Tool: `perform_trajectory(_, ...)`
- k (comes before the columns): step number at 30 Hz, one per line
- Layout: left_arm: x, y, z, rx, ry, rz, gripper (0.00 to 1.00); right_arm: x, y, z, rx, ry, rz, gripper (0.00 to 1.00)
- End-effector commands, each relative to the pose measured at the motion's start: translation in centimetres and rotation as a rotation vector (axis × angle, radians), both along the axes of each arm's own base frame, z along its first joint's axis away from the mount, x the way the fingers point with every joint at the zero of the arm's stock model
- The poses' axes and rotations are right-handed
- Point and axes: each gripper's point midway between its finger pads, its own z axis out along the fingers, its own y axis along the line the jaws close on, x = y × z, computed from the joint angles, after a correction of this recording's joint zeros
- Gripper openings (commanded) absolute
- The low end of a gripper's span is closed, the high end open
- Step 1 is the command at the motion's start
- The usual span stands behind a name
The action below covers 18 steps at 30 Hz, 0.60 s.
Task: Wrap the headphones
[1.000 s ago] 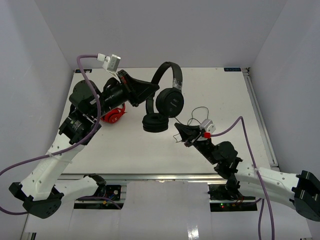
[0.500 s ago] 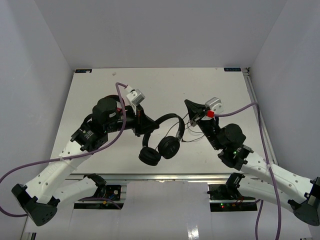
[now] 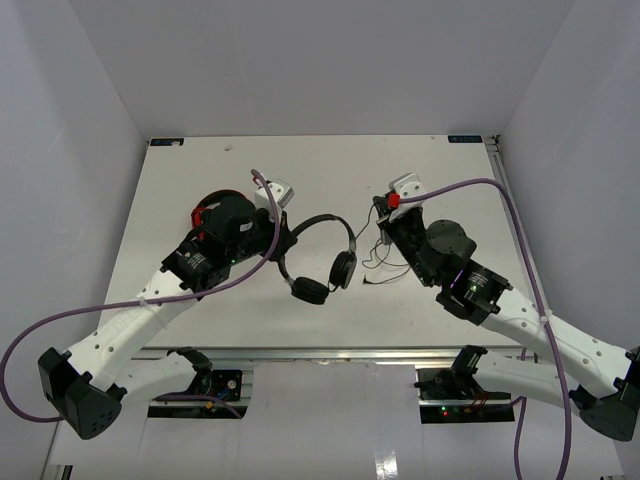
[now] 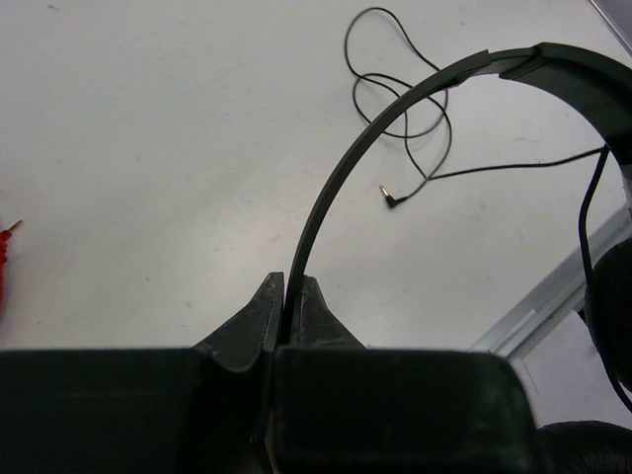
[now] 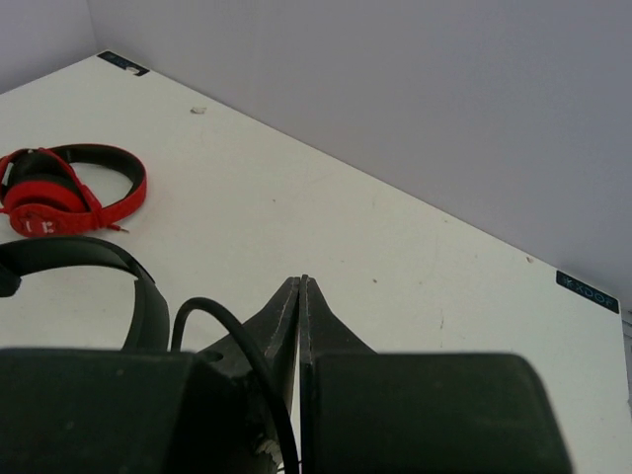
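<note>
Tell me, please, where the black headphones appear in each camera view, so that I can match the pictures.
Top external: the headphones at table centre, between the arms.
Left wrist: the headphones, headband arcing from the left gripper to the upper right, an earcup at the right edge.
Right wrist: the headphones, headband only, lower left.
Shared landmark: the white table, in all three.

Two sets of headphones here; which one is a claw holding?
The black headphones, their thin headband pinched in the left claw. The red headphones lie loose on the table.
</note>
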Motion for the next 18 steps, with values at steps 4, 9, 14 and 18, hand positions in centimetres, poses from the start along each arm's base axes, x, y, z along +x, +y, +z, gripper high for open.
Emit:
perform_trajectory(4, 1.6, 2.0, 1.4, -0.036, -0.047, 0.182, 0.00, 0.3, -1.4, 5.9, 0.043, -0.045, -0.059, 0.08)
perform_trajectory(9, 2.2, 0.9, 0.6, -0.080, -0.013, 0.228, 0.00, 0.2, 0.0, 6.9, -0.004, -0.023, 0.000, 0.08)
perform_trajectory(14, 3.9, 0.7, -0.9, -0.098, -0.008, 0.354, 0.00, 0.5, 2.3, 4.8, -0.102, 0.046, 0.074, 0.08)
perform_trajectory(18, 5.1, 1.7, -2.2, -0.051, -0.026, 0.483, 0.00, 0.7, 4.1, 2.2, -0.171, 0.130, 0.124, 0.08)
